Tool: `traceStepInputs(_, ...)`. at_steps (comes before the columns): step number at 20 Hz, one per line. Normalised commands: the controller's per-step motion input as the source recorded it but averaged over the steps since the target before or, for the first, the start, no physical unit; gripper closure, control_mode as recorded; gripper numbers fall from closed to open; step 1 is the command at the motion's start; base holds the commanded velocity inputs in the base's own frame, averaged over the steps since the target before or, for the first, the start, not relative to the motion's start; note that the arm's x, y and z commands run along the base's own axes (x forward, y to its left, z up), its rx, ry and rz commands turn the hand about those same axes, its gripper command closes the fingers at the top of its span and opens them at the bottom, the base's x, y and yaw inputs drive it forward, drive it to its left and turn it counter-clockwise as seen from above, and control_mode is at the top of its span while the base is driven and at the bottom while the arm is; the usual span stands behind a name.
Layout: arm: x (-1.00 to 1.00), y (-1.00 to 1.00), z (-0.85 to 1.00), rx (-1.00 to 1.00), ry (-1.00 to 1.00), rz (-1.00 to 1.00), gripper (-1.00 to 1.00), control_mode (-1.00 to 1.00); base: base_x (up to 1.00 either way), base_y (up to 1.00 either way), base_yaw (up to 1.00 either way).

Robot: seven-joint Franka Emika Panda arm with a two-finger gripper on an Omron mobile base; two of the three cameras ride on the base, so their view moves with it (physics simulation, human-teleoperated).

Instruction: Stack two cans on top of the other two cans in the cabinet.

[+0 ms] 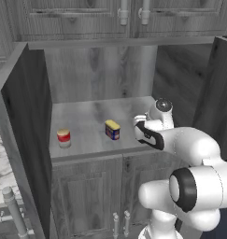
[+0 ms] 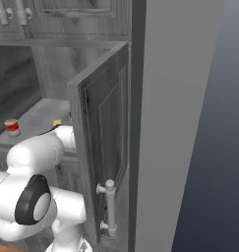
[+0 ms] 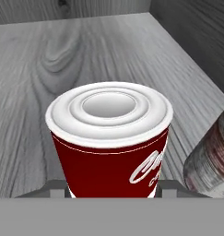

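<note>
Red can point(image 3: 109, 143) with the white top sits upright on the cabinet point(image 1: 21, 116) shelf, right in front of the hand camera, flanked low on both sides by the jaws point(image 3: 111, 186); can't tell if they're clamped on it yet. Blue can point(image 1: 112, 130) with yellow top stands mid-shelf, the pale can point(image 1: 63, 137) with red band further left, well apart. Another can point(image 3: 210, 156) is just beside the red one, blurred.
</note>
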Motion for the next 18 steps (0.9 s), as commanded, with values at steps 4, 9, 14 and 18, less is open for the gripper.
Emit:
traceStepInputs(4, -0.06, 0.17, -0.01, 0.00, -0.01, 0.00, 1.00, -1.00, 0.00, 0.00, 0.00)
traceStepInputs(9, -0.18, 0.21, 0.07, 0.00, -0.07, -0.03, 1.00, -1.00, 0.00, 0.00, 0.00)
traceStepInputs(14, -0.21, 0.09, 0.17, -0.01, -0.11, -0.11, 1.00, -1.00, 0.00, 0.00, 0.00)
traceStepInputs(18, -0.16, -0.01, 0.32, -0.03, -0.03, -0.15, 1.00, -1.00, 0.00, 0.00, 0.00)
